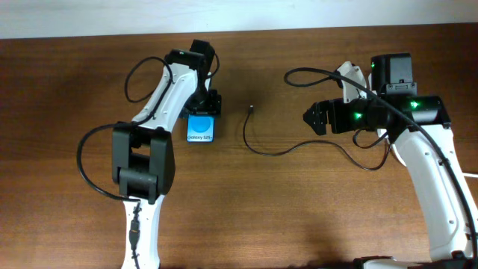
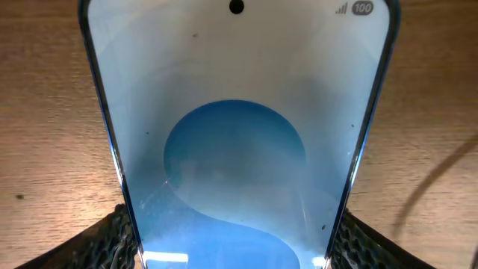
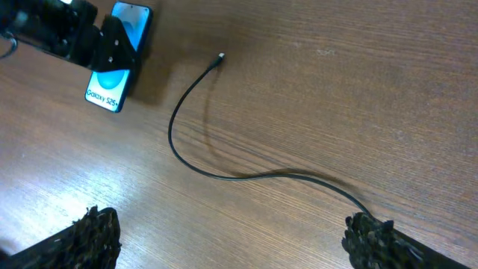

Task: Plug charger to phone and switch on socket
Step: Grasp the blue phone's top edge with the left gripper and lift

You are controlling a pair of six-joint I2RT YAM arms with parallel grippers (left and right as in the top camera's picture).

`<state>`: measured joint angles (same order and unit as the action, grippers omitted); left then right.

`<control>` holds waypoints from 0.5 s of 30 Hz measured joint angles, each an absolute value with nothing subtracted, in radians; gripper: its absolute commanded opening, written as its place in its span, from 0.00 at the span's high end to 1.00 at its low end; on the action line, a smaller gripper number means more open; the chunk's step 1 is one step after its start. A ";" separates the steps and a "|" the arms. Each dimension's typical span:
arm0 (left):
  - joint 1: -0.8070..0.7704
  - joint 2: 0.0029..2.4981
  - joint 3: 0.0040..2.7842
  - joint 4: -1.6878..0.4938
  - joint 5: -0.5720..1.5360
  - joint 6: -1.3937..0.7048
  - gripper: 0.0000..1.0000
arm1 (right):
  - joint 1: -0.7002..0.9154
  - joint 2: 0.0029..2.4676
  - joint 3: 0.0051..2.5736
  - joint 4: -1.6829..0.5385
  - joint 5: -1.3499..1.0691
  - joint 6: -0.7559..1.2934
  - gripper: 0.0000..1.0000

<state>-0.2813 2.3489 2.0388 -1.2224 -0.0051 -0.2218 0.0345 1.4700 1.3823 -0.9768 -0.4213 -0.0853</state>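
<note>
The phone (image 1: 200, 128), with a blue screen and a white band, is at the table's middle left. My left gripper (image 1: 203, 104) is shut on its middle. In the left wrist view the phone (image 2: 235, 112) fills the frame, with the left gripper's (image 2: 235, 243) fingers pressed on both long edges. The charger (image 1: 246, 131) is a thin black cable lying loose right of the phone. Its tip (image 1: 251, 109) is free on the table, and it shows in the right wrist view (image 3: 221, 57). My right gripper (image 1: 317, 117) is open and empty above the cable's right stretch (image 3: 299, 175). The socket is out of view.
Brown wooden table (image 1: 299, 217). The right arm's own black cables loop above its wrist (image 1: 314, 72). In the right wrist view the phone (image 3: 112, 78) and the left gripper (image 3: 67, 37) sit at the top left.
</note>
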 measured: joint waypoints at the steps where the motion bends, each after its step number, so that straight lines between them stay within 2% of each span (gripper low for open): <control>1: -0.281 2.349 2.047 -1.229 -0.005 -0.222 0.83 | 0.035 1.470 1.382 -0.977 -0.421 -0.086 0.02; 3: -0.281 2.349 2.053 -1.241 -0.005 -0.222 1.00 | 0.035 1.470 1.382 -0.977 -0.421 -0.085 0.02; 9: -0.281 2.349 2.084 -1.294 0.011 -0.274 1.00 | 0.035 1.470 1.382 -0.977 -0.422 -0.081 0.02; 15: -0.255 2.349 2.209 -1.343 0.091 -0.364 1.00 | 0.035 1.478 1.383 -0.924 -0.425 0.065 0.01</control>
